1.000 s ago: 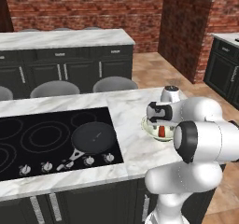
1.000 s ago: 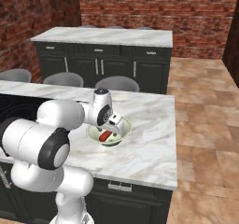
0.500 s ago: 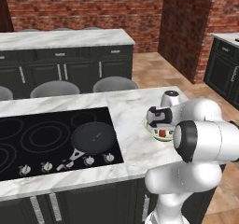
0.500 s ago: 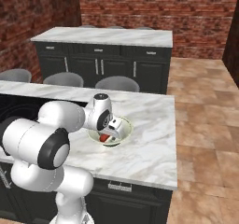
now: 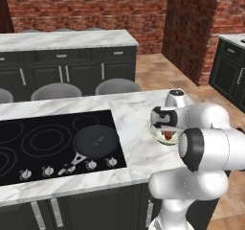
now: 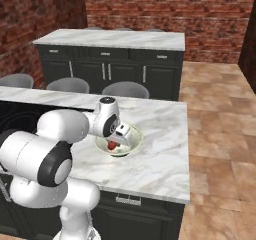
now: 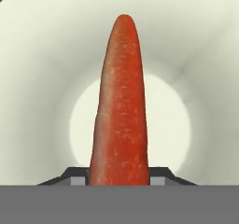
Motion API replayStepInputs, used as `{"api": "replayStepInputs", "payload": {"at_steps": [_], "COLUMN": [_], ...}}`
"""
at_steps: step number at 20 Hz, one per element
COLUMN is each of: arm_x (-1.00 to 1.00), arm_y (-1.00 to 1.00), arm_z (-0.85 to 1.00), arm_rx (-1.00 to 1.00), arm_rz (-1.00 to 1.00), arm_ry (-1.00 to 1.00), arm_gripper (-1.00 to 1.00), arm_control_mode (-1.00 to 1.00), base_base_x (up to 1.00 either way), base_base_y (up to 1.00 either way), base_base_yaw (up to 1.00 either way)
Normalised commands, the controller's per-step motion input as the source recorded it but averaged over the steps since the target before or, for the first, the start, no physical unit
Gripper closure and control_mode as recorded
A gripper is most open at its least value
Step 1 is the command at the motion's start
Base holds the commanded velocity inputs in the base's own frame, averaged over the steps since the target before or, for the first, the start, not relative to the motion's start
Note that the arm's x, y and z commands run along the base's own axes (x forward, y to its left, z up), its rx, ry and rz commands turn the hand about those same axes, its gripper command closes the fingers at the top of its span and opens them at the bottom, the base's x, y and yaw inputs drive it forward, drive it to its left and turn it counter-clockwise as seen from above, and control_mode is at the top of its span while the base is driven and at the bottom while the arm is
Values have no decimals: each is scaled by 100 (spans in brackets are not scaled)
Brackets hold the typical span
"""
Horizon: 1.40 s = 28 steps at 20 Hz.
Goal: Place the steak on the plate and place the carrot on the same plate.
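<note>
Inside the cream bowl [image 7: 42,78], the fingers [image 7: 79,178] are clamped on the carrot [image 7: 120,106]; no writing is legible.

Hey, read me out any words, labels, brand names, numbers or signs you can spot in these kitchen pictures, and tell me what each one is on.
There is no readable text in these pictures.
Cooktop knobs: any marks are too small to make out.
Carrot, cream bowl, black frying pan and marble counter: plain, no lettering.
Cabinets and brick wall: no signs or labels.
</note>
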Motion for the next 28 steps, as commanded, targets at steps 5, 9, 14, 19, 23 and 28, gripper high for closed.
{"api": "replayStepInputs", "payload": {"at_steps": [5, 9, 14, 19, 23, 28], "arm_x": [-8, -42, -98, -96, -76, -5], "arm_y": [0, 10, 17, 4, 0, 0], "arm_z": [94, 94, 85, 43, 0, 0], "arm_rx": [3, 0, 0, 0, 0, 0], "arm_rz": [-4, -4, -4, -2, -2, 0], "arm_ry": [0, 0, 0, 1, 5, 0], "arm_gripper": [100, 100, 100, 100, 100, 100], "arm_control_mode": [-100, -100, -100, -100, -100, -100], "base_base_x": [0, 0, 0, 0, 0, 0], "base_base_y": [0, 0, 0, 0, 0, 0], "base_base_yaw": [0, 0, 0, 0, 0, 0]}}
